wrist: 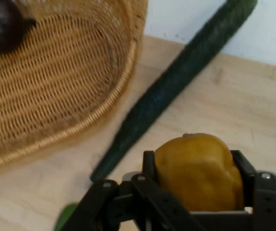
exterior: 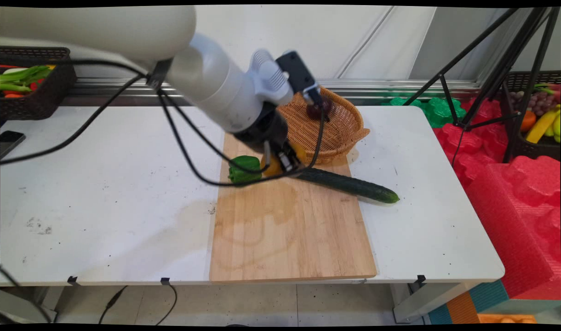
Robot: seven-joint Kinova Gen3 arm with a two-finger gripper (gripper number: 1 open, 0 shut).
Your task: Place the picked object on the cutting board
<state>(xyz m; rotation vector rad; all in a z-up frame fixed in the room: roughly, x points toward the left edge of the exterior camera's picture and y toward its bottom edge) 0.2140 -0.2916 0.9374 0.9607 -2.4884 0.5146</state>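
Gripper [wrist: 198,180] low over far end of cutting board [exterior: 289,225], fingers [wrist: 150,166] clamped on yellow pepper [wrist: 198,171]. Green pepper [exterior: 244,169] just left. Cucumber [exterior: 349,185] just right, tip overhanging onto counter [exterior: 101,193]. Wicker basket [exterior: 342,128] behind, dark purple fruit [wrist: 3,24] inside.

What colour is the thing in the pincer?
Yellow: the pepper in the pincer, best in the hand view.

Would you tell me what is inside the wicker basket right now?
The wicker basket holds one dark purple, roundish item against its far side. The rest of its floor looks bare in the hand view; the arm hides part of it in the main view.
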